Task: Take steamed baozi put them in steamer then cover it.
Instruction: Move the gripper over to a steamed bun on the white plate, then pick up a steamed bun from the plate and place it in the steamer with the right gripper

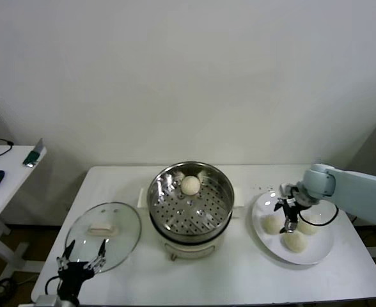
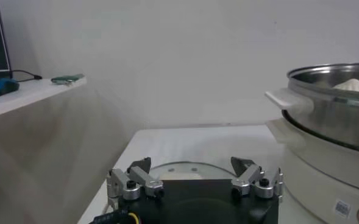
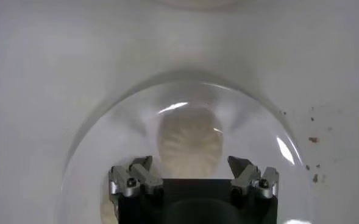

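Note:
The steel steamer (image 1: 191, 208) stands mid-table with one baozi (image 1: 190, 185) in it at the far side. Three more baozi (image 1: 294, 241) lie on a white plate (image 1: 317, 253) at the right. My right gripper (image 1: 289, 220) is open and hovers over the plate among them; in the right wrist view it (image 3: 190, 168) points down at one baozi (image 3: 190, 143), fingers apart on either side, not touching. The glass cover (image 1: 105, 235) lies flat on the table left of the steamer. My left gripper (image 1: 80, 259) is open and empty at the cover's near edge.
In the left wrist view the cover (image 2: 191, 171) lies just beyond the open gripper (image 2: 191, 165), and the steamer (image 2: 337, 109) rises close beside it. A side table (image 1: 2, 176) with a mouse stands far left. The table's front edge is near the left gripper.

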